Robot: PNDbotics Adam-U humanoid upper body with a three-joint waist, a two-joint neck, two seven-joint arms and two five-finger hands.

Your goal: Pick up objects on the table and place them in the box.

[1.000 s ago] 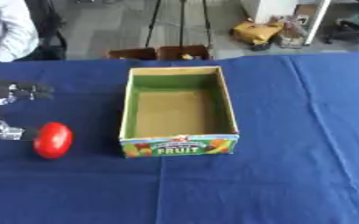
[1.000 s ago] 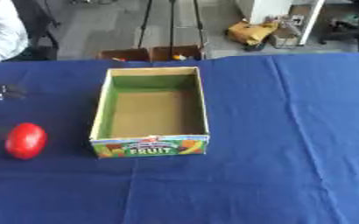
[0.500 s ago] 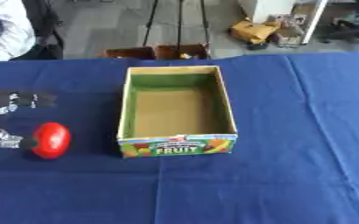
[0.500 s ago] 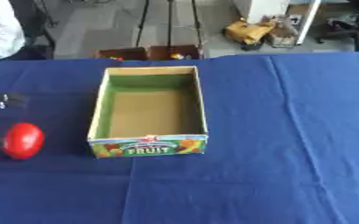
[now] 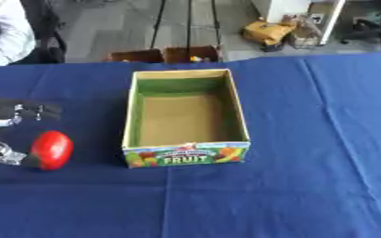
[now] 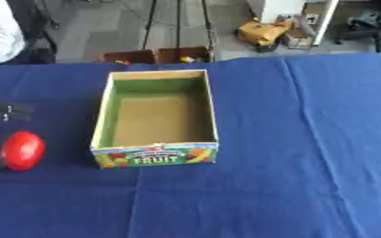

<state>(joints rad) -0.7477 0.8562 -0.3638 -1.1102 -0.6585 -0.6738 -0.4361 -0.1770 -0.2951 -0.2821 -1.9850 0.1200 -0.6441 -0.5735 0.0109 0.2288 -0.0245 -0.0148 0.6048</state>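
A red, rounded fruit (image 5: 51,149) lies on the blue tablecloth at the left, apart from the box. The open cardboard box (image 5: 186,158) with green inner walls and a "FRUIT" label on its front stands at the middle, with nothing inside. My left hand (image 5: 11,111) comes in from the left edge, black and silver. Its fingers (image 5: 33,110) stretch out straight just beyond the fruit, and its thumb (image 5: 5,153) sits at the fruit's left side, touching or nearly touching it. The hand is open. My right hand shows in neither view.
The blue cloth (image 5: 307,139) covers the whole table to the right of and in front of the box. Beyond the far edge are small brown boxes (image 5: 165,55), tripod legs and a yellow object (image 5: 267,31) on the floor. A person in white sits at the far left.
My left hand's fingers and thumb have lowered a little toward the red fruit. The fruit and the box have stayed put.
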